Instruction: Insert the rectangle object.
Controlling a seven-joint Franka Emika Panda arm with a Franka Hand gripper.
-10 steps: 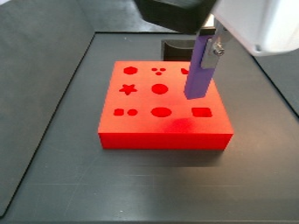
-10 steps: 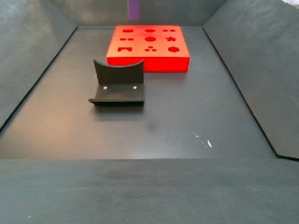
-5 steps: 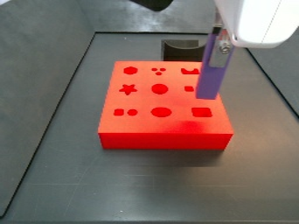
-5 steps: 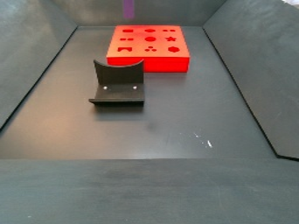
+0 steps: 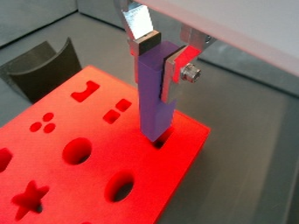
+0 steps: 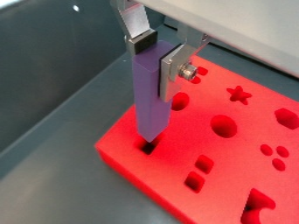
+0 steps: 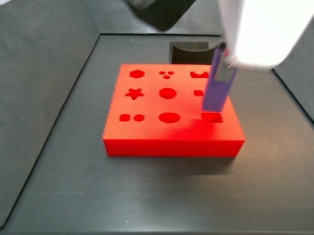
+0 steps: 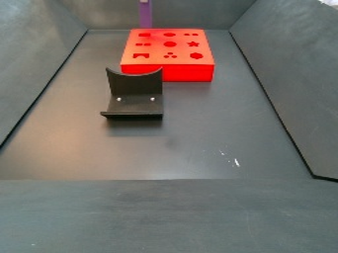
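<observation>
Between the fingers (image 5: pixel 145 39) of the gripper (image 5: pixel 160 51), rectangle object (image 5: pixel 155 92) clamped upright, lower tip just above the rectangular hole (image 6: pixel 149 145) of the red block (image 6: pixel 239 166) directly beneath; insertion step under way; next, presumably straight descent, then release

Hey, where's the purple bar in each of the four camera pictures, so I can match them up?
Wrist view: the rectangle object stands upright in the claw, its lower end at a hole in the red block.
Wrist view: upright near centre, lower end at a corner hole.
Side view: right of centre, over the block's right side.
Side view: a sliver at the top edge.
Shared landmark: the red block.
</observation>
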